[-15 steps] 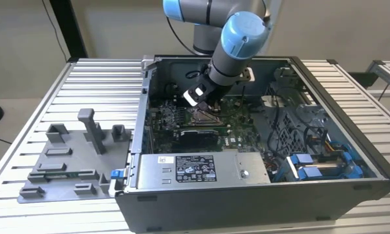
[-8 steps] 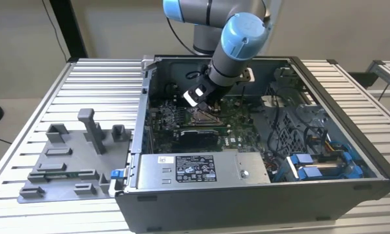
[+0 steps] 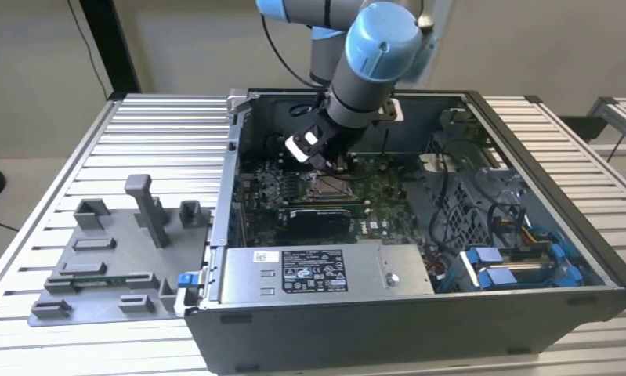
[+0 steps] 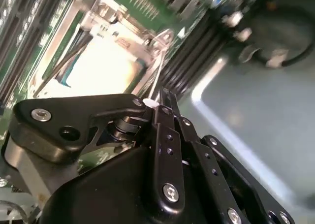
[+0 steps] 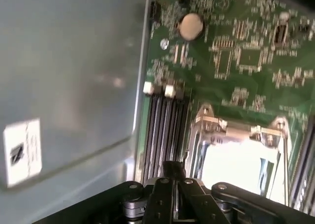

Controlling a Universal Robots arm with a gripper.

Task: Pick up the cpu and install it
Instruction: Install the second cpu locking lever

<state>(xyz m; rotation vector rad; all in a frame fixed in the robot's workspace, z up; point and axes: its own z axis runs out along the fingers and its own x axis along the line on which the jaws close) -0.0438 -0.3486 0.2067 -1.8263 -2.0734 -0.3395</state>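
Observation:
The cpu (image 4: 98, 69) shows as a bright silvery-white square lying flat inside the metal-framed socket (image 4: 106, 15) on the green motherboard. It appears the same way in the first wrist view, cpu (image 5: 241, 167) within the socket frame (image 5: 221, 128). In the exterior view my gripper (image 3: 334, 163) hangs inside the open computer case just above the socket and cpu (image 3: 328, 186). Its black fingers (image 4: 170, 135) are pressed together, gripper (image 4: 158, 103) beside the socket's edge. A thin metal lever (image 4: 158, 66) runs up to the fingertips; whether it is gripped is unclear. The gripper (image 5: 173, 169) sits next to the memory slots.
The case walls (image 3: 522, 133) surround the arm closely. A power supply box (image 3: 313, 270) lies at the case's front, with blue-clipped drive bays (image 3: 512, 270) and cables on the exterior view's right. A grey plastic fixture (image 3: 114, 251) stands on the slatted table at the left.

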